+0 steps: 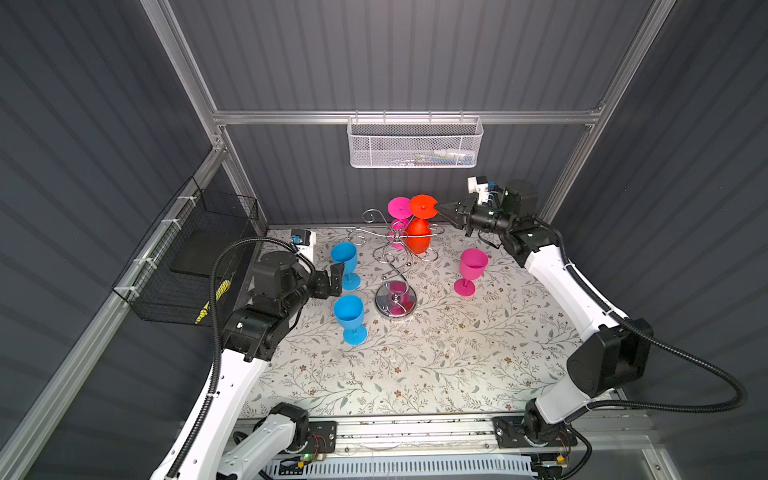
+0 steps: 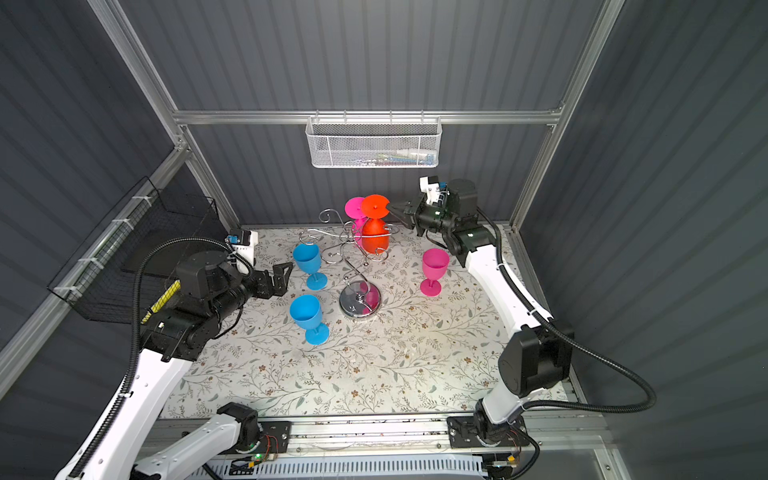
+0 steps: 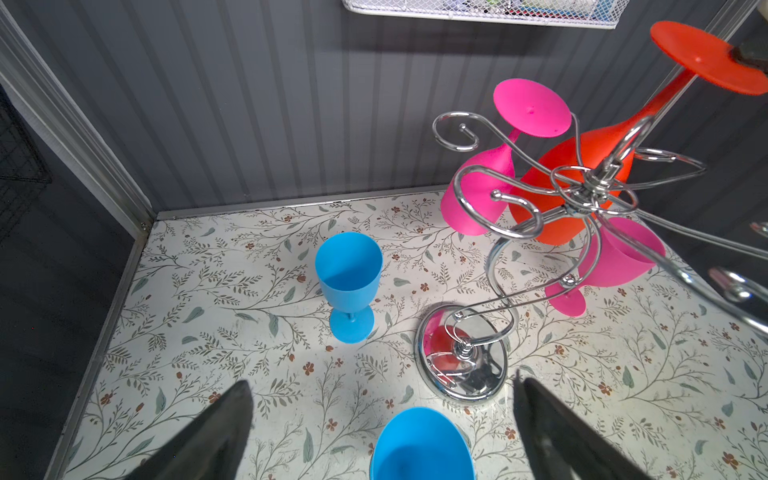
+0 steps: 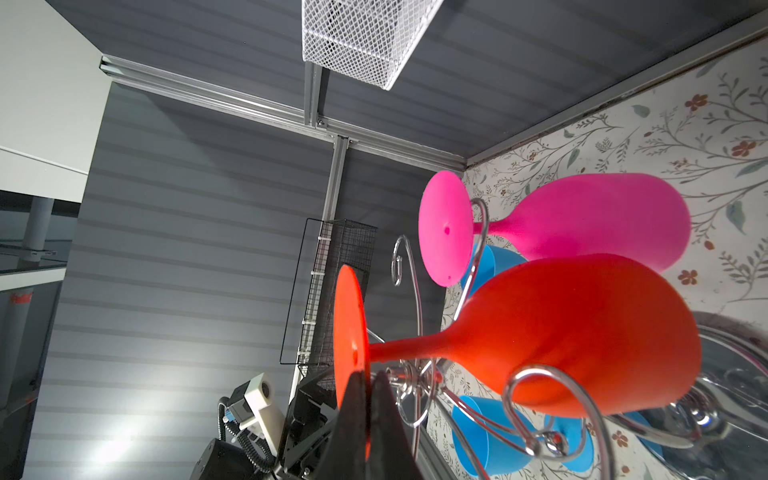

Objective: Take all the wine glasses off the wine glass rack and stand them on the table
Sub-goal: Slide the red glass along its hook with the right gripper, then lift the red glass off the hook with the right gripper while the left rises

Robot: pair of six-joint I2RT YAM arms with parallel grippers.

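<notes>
Mid-task: three glasses already stand on the table [image 1: 415,374]: two blue ones [image 1: 344,257] [image 1: 350,313] and a pink one [image 1: 473,266]. Two are left on the wine glass rack [image 1: 395,266], both hanging upside down: a pink glass [image 1: 398,206] at the back and the orange wine glass [image 1: 417,236] just beside it.

Right hand [image 1: 444,209] is shut on the rim of the orange glass's foot disc [image 4: 348,328] (right wrist view shows the fingertips pinching its edge). The glass's stem sits in the rack's wire arm, so it isn't off yet. My read: it needs sliding out along the arm before a lift.

Left hand [image 3: 382,419] is wide open, holding nothing, hovering over the table just beside the blue glasses, with the rack's base [image 3: 461,365] near.
</notes>
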